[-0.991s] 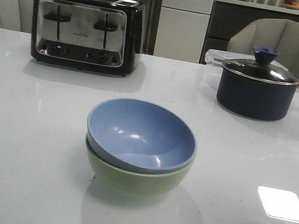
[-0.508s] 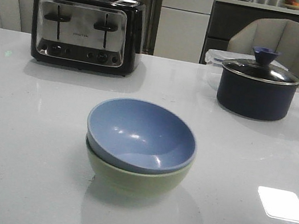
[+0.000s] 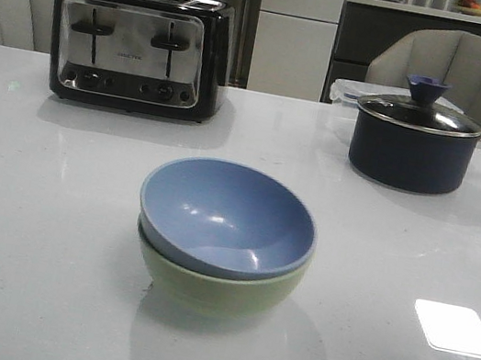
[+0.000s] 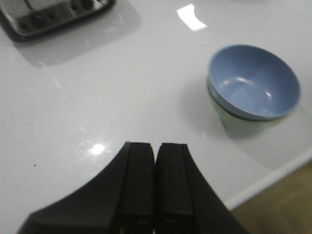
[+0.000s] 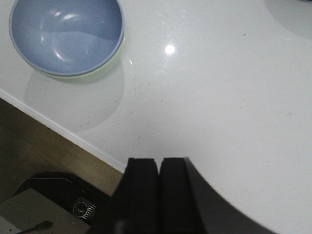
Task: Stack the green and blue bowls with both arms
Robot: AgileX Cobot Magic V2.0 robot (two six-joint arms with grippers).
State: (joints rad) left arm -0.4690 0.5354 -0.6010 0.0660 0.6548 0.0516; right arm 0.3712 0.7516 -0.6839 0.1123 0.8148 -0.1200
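Observation:
The blue bowl (image 3: 226, 217) sits nested inside the green bowl (image 3: 212, 287) at the middle of the white table, slightly tilted. The stack also shows in the left wrist view, blue bowl (image 4: 253, 80) over green bowl (image 4: 229, 122), and in the right wrist view, blue bowl (image 5: 66, 34) with a thin green bowl rim (image 5: 105, 68) below it. My left gripper (image 4: 156, 146) is shut and empty, well away from the bowls. My right gripper (image 5: 159, 161) is shut and empty near the table's front edge. Neither arm shows in the front view.
A black and chrome toaster (image 3: 138, 48) stands at the back left. A dark blue lidded saucepan (image 3: 413, 141) stands at the back right with a clear container (image 3: 345, 91) behind it. Chairs stand beyond the table. The table's front edge (image 5: 63, 131) and the floor show in the right wrist view.

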